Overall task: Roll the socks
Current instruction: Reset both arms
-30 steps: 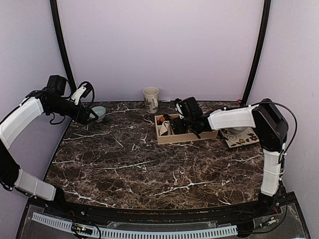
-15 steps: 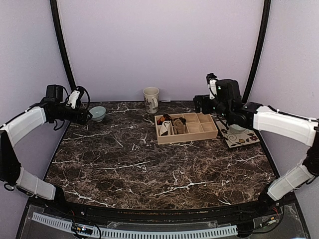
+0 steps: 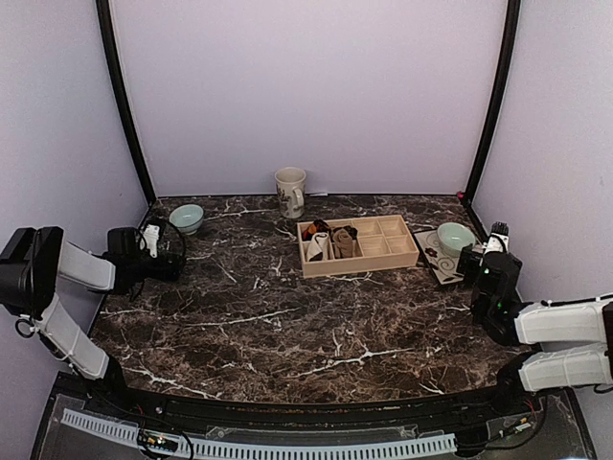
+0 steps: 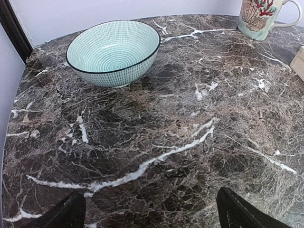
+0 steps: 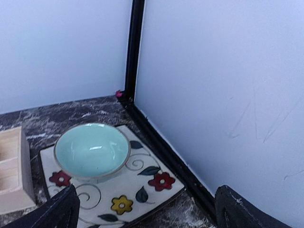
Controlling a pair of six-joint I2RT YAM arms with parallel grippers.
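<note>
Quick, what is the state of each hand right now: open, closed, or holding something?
Left hand: open, holding nothing.
Right hand: open, holding nothing.

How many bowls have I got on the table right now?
2. A teal patterned bowl sits near the far left corner of the table. A plain pale green bowl rests on the floral plate at the right edge. None seems hidden.
</note>
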